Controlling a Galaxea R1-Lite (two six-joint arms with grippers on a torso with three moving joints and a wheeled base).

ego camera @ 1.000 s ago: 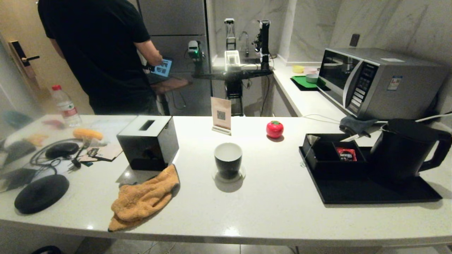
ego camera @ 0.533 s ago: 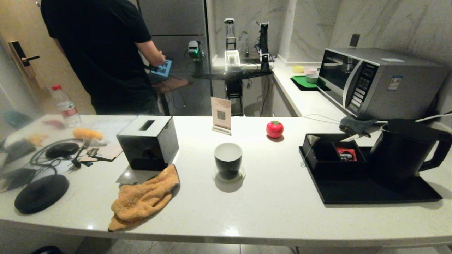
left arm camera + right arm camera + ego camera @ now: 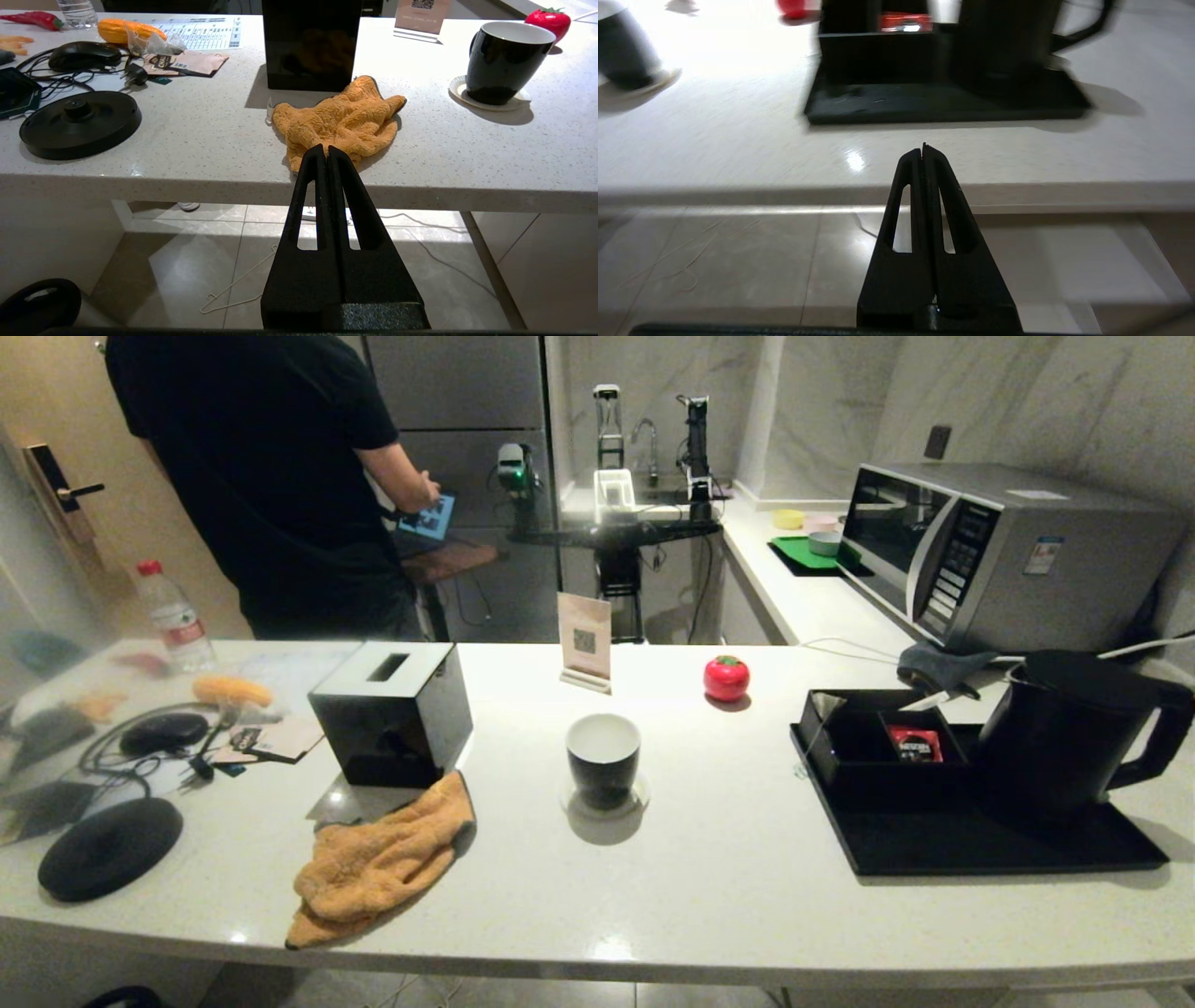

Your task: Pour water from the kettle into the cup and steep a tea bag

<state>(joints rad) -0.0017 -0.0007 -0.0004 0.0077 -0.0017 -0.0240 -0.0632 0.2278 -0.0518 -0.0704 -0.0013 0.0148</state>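
The black kettle (image 3: 1074, 737) stands on the black tray (image 3: 980, 845) at the counter's right, lid down and handle to the right. The cup (image 3: 603, 761), black outside and white inside, sits on a small coaster mid-counter. A pale tea bag (image 3: 826, 705) leans in the left compartment of the black box on the tray, its string hanging over the wall. The water bottle is at the counter's far left. My left gripper (image 3: 325, 148) is shut and empty, off the counter's front edge, facing the orange cloth. My right gripper (image 3: 923, 149) is shut and empty, off the front edge facing the tray and kettle (image 3: 1004, 42).
A black tissue box (image 3: 392, 709) and an orange cloth (image 3: 378, 863) lie left of the cup. The kettle base (image 3: 109, 847) and cables are far left. A red tomato-shaped object (image 3: 726, 678), card stand (image 3: 584, 639), microwave (image 3: 999, 555) and a person (image 3: 271, 476) are behind.
The person behind the counter has shifted slightly. Nothing on the counter has moved.
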